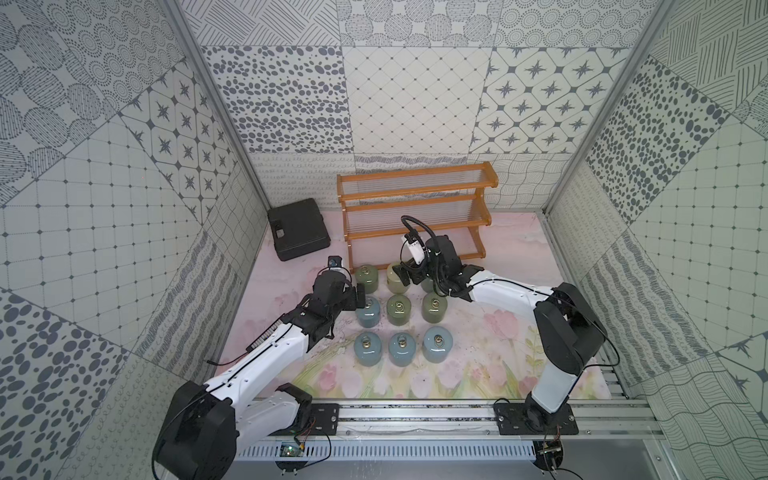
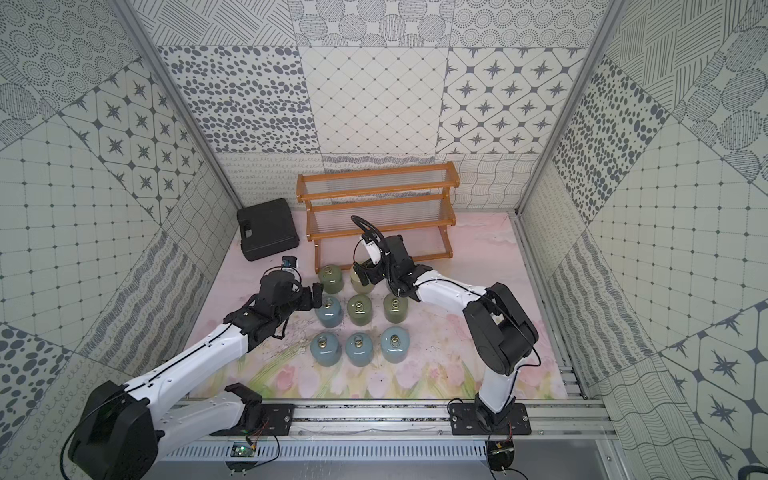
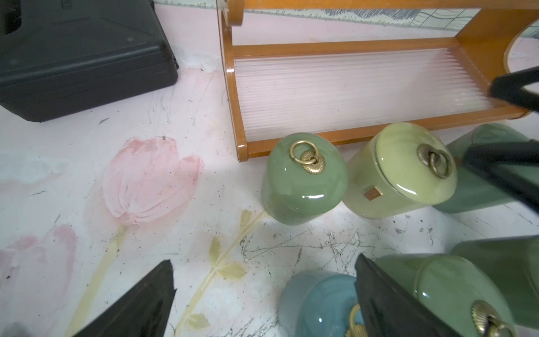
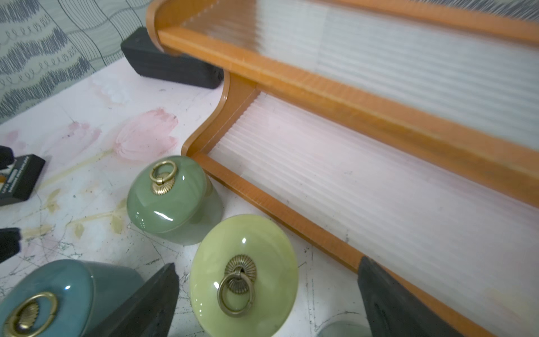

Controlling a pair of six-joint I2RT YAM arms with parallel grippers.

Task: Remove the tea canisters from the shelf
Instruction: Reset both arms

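Observation:
The shelf (image 1: pixel 415 208) (image 4: pixel 379 163) stands at the back with all three tiers bare. Several tea canisters stand in rows on the mat in front of it. The pale yellow-green canister (image 1: pixel 395 280) (image 4: pixel 245 268) is in the back row. My right gripper (image 1: pixel 411 276) (image 4: pixel 268 265) hangs open over it, a finger on each side and a gap at both. My left gripper (image 1: pixel 360 298) (image 3: pixel 262 259) is open beside the blue-grey canister (image 1: pixel 368 313) (image 3: pixel 318 300) at the left of the middle row and holds nothing. The right wrist hides most of the back row's right canister.
A flat black case (image 1: pixel 298 235) (image 3: pixel 81 58) lies left of the shelf against the wall. Patterned walls close in the back and both sides. A metal rail (image 1: pixel 415 419) carrying both arm bases runs along the front edge.

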